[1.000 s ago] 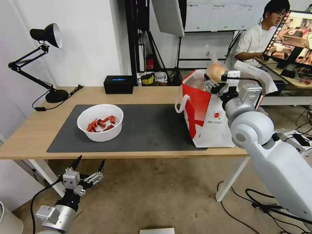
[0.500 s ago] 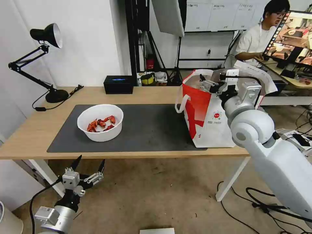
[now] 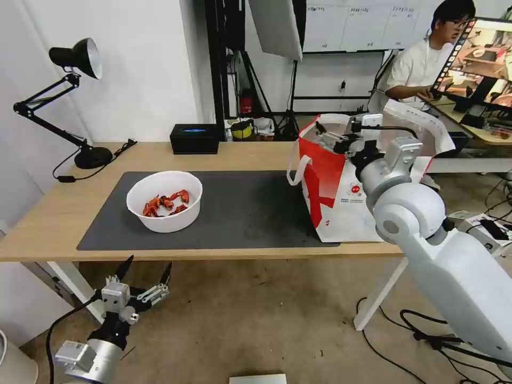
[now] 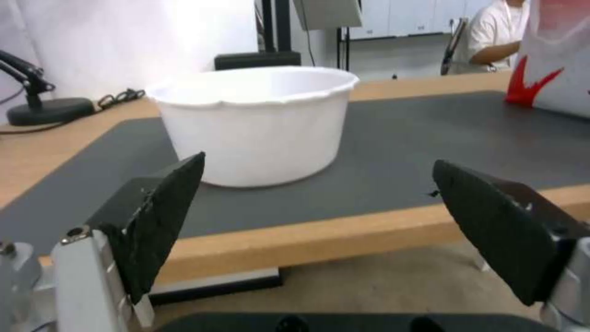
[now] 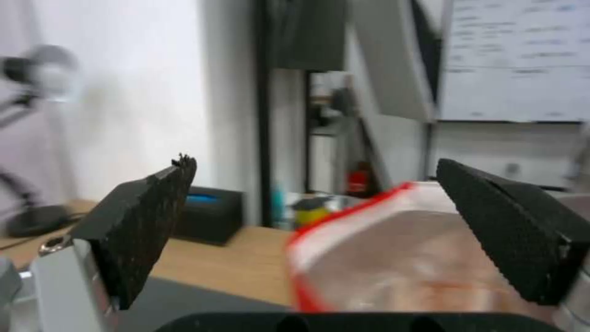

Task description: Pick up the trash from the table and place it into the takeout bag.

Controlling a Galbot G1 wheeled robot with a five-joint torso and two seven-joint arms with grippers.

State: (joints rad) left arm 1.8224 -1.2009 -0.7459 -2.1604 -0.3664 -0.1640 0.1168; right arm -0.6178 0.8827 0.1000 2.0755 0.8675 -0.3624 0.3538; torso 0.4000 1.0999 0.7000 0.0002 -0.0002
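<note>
Right gripper (image 3: 326, 134) hangs over the open mouth of your takeout bag (image 3: 341, 197), jaws spread wide with nothing between them. What lies inside the bag is too blurred to call. The bag stands at the right end of the dark mat (image 3: 245, 208). Your white bowl of crayfish shells (image 3: 164, 201) sits on the mat's left part, well apart from it. Left gripper (image 3: 144, 273) waits in front of the table (image 3: 53, 213) edge, jaws apart, bowl dead ahead.

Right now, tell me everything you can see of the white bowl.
The bowl is round, white and deep, with a thin, slightly wavy rim; it looks like plastic. It stands upright on the left part of the dark mat, near the table's front edge. Red shell scraps lie inside. Nothing else touches it. The left hand hangs open just off the table edge in front of it.
</note>
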